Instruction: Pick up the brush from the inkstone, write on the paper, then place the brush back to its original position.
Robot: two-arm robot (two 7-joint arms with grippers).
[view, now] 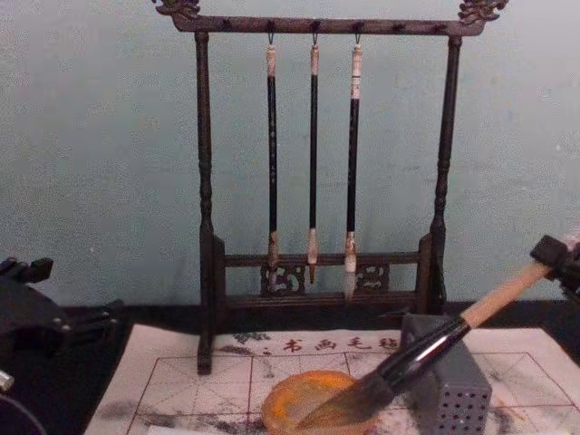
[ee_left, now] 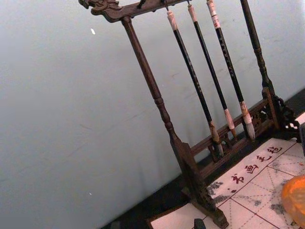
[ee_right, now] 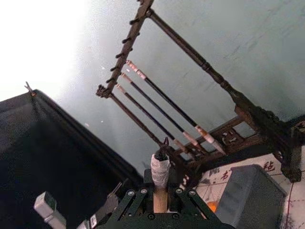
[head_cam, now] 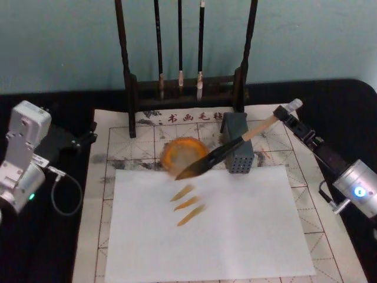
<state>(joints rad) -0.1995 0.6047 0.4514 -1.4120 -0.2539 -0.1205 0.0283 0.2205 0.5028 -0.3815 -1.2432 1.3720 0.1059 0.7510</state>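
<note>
The large calligraphy brush goes from light tan wooden handle through black to dark bristles. The round translucent inkstone is amber-orange. The off-white paper carries red grid lines, red characters and grey smudges; the plain white sheet on it bears three amber strokes. The grey rectangular block is dotted with small holes.

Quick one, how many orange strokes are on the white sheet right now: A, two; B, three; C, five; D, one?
B: three slanted orange strokes lie side by side on the white sheet, just below the bristles of the brush that the right gripper holds.
</note>
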